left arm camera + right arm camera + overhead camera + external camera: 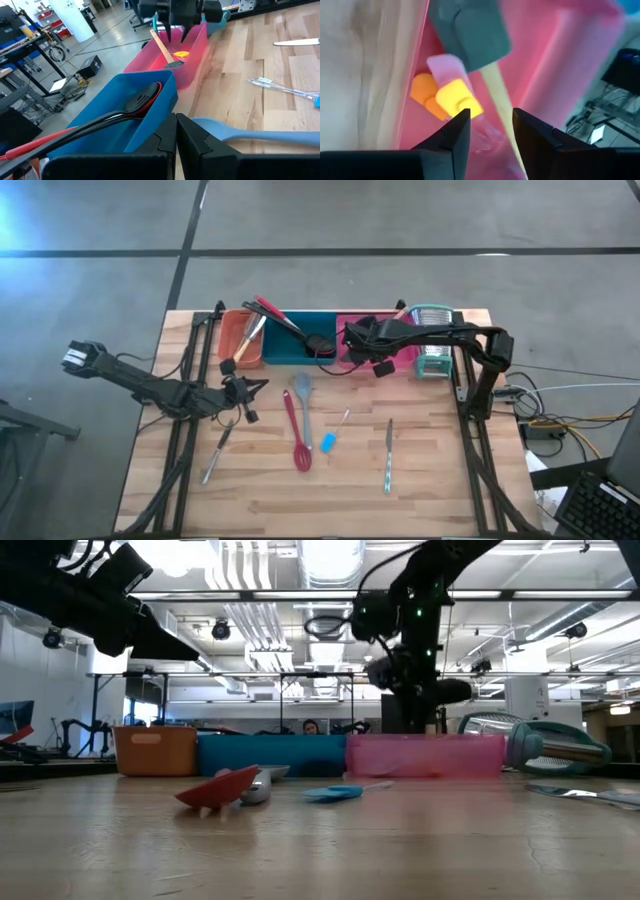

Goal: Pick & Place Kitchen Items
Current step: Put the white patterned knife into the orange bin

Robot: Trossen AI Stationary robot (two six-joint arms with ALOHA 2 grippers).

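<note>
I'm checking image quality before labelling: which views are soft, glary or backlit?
Low view: bright ceiling lights backlight the dark right arm, and the red spatula head up front is blurred. Right wrist view: soft throughout, the small yellow tool in the pink tray fuzzy. High view: blue glare top left.

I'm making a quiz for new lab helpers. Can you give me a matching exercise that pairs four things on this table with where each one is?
Things:
1. grey spatula with a wooden handle
2. black spoon
3. table knife
4. grater

Places:
A. lying flat on the bare table
B. in the blue tray
C. at the end of the row, beside the pink tray
D. in the pink tray, under the right hand

Pairs: 1-D, 2-B, 3-A, 4-C
</note>
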